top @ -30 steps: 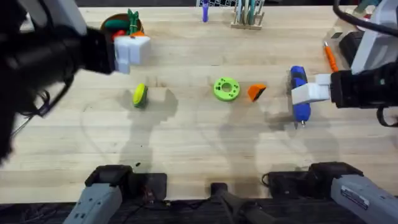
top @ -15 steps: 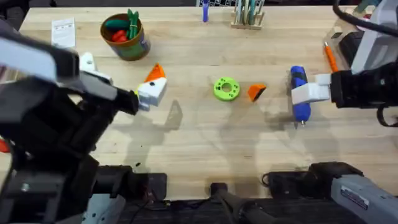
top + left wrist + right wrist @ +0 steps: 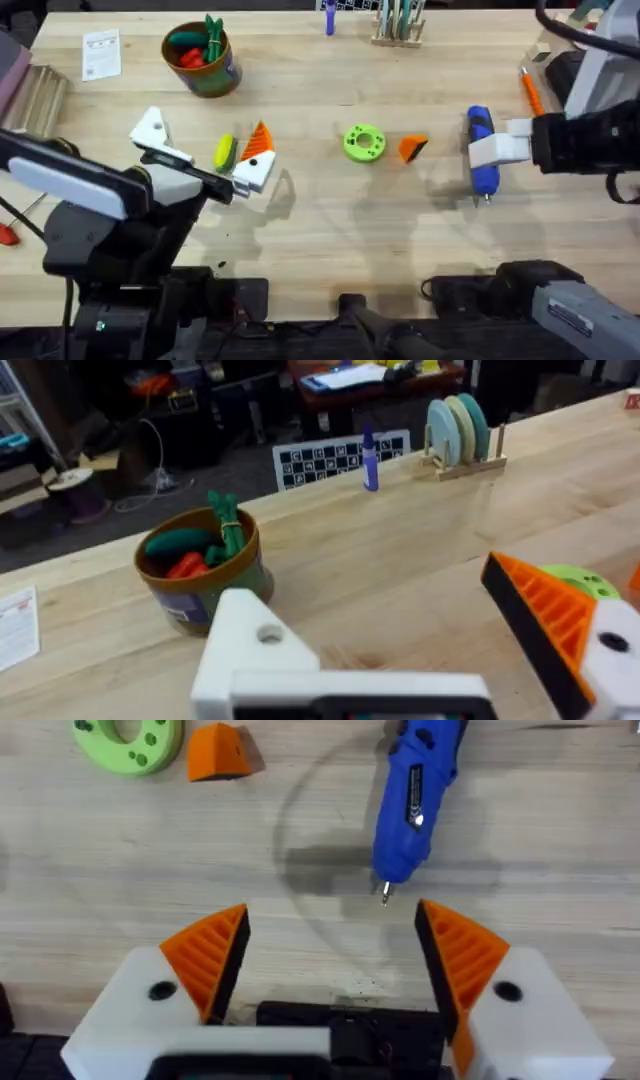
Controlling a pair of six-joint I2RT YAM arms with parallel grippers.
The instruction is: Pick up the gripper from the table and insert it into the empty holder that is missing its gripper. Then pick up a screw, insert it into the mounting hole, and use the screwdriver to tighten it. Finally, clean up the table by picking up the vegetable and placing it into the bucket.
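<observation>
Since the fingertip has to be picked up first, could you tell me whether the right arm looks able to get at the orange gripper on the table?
Probably yes. The gripper lies bare on the table, just beyond the open right gripper; the screwdriver lies beside the path, not across it.

Orange wedge gripper (image 3: 411, 148) lies on the table (image 3: 330, 230) beside the blue screwdriver (image 3: 481, 150); bucket (image 3: 200, 60) upright, far-left.

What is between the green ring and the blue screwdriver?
From overhead, the small orange gripper lies on the table between the green ring and the screwdriver.
</observation>
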